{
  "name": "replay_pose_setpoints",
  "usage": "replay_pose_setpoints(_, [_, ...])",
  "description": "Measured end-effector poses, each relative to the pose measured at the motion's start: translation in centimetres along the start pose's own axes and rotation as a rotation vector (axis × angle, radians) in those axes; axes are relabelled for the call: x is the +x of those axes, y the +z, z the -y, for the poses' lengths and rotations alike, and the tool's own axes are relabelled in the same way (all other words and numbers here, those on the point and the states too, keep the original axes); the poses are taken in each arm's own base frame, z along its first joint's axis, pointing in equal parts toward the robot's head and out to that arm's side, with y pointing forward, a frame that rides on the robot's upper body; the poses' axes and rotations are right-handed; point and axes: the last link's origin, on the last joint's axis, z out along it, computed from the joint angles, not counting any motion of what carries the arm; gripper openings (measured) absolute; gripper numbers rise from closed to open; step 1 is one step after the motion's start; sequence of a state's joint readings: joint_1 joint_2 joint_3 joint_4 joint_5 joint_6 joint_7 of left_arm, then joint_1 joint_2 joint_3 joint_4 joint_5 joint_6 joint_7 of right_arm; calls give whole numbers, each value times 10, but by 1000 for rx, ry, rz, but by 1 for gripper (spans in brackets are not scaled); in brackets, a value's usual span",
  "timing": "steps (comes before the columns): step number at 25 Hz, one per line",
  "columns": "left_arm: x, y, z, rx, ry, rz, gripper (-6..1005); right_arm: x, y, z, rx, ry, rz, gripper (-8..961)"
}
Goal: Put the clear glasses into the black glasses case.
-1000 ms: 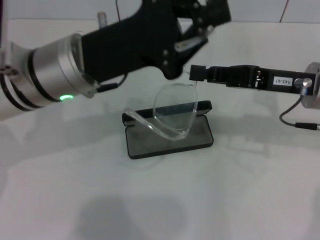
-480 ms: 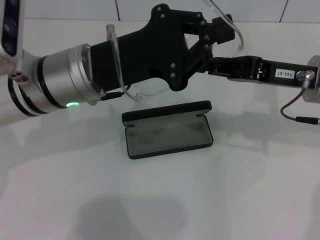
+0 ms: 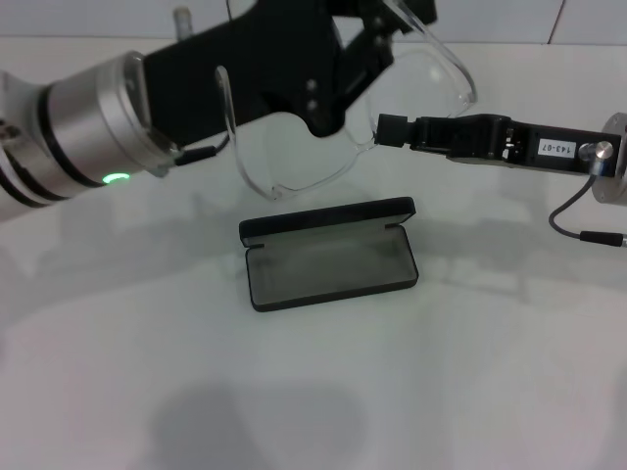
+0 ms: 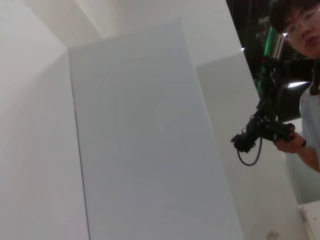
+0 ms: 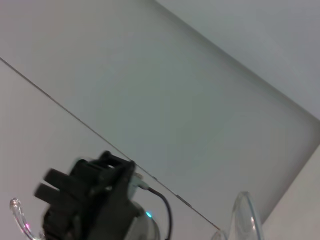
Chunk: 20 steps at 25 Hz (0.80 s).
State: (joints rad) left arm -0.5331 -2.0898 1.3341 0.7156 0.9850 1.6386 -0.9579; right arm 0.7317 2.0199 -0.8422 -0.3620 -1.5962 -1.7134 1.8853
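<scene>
Head view: the clear glasses (image 3: 392, 108) are held in the air above the white counter (image 3: 313, 382), over and slightly behind the black glasses case (image 3: 331, 257). The case lies open on the counter with its grey lining exposed and nothing inside it. The left pincer (image 3: 377, 34) reaches in from the left and is closed on the upper part of the glasses frame. The right pincer (image 3: 384, 130) extends in from the right, its tip at the lens edge; its fingers are nearly closed.

Left wrist view: only pale wall panels are shown, with a person (image 4: 305, 100) holding a black jointed arm at one side.

Right wrist view: the left arm's black pincer is seen against wall panels, and a curved piece of the clear glasses (image 5: 247, 215) is visible near the frame edge.
</scene>
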Motion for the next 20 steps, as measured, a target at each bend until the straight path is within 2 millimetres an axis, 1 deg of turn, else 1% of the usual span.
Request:
replay_pose_setpoints(4, [7,-3,2,11,24,-10,40,0,-3,3,21,2,5,45])
replay_pose_setpoints(5, [11,-8,2,26,42,-11,40,1,-4,3,25,3,6,45])
replay_pose_setpoints(9, [14,-24,5,85,56,-7,41,0,-6,3,27,0,13,44])
replay_pose_setpoints(13, [15,-42,5,149,60,2,41,-3,-8,2,27,-4,18,44])
replay_pose_setpoints(17, [13,-52,3,176,50,20,41,-4,-10,2,31,-8,20,44])
replay_pose_setpoints(20, [10,-57,0,179,33,38,41,-5,-10,3,35,-9,22,44])
